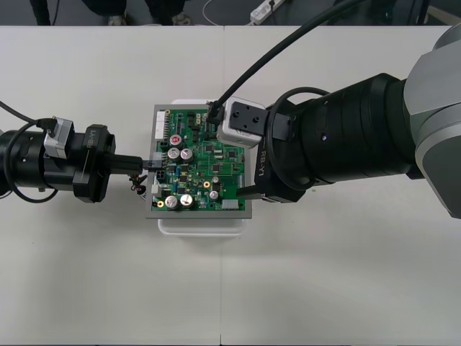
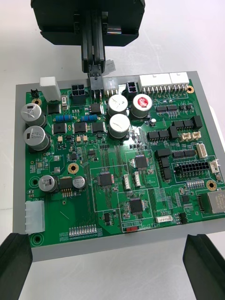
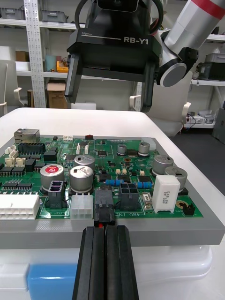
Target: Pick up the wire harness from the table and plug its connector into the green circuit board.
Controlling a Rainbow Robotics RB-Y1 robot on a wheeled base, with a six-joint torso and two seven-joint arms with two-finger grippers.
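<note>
Left wrist view, left end effector [image 3: 104, 230] pressing plug [image 3: 103, 211] at board [image 3: 140, 161]

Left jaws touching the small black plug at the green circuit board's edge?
Touching. Left wrist view: the left gripper, jaws shut, presses against the small black plug at the green circuit board edge.

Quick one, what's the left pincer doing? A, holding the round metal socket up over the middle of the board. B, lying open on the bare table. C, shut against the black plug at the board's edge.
C: the left pincer has its fingers closed together against the plug, right at the edge of the board.
</note>
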